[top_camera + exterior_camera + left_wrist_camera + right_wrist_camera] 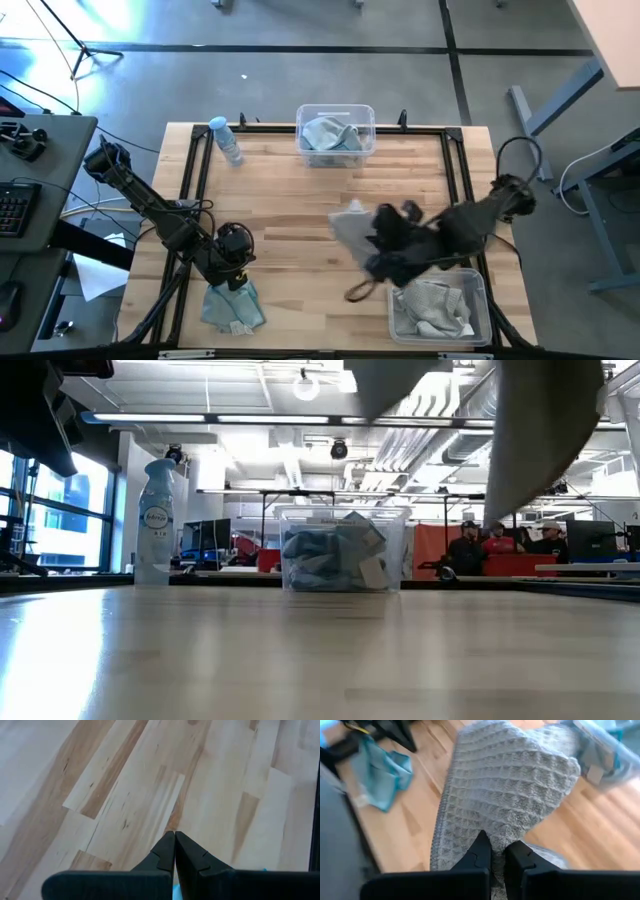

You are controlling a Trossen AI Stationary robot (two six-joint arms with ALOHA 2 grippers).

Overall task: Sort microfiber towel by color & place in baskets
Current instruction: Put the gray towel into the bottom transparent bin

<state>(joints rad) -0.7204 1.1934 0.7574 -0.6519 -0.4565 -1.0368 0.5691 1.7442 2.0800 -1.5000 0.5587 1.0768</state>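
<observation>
My right gripper is over the table's right middle, shut on a pale grey waffle-weave towel, which fills the right wrist view and hangs at the top of the low view. My left gripper hovers shut near the near-left corner, just beyond a light blue towel that lies crumpled on the wood. The far basket holds blue-teal towels. The near-right basket holds grey towels. My right gripper pinches the grey towel between its two fingers at a bunched part close to the fingertips; edge or fold, I cannot tell. It reaches in from the table's right side. The towel is lifted clear of the table and drapes beyond the fingers.
A clear spray bottle with a blue cap stands at the far left of the table, left of the far basket. A black frame runs along the table's edges. Bare wood lies between the two arms.
</observation>
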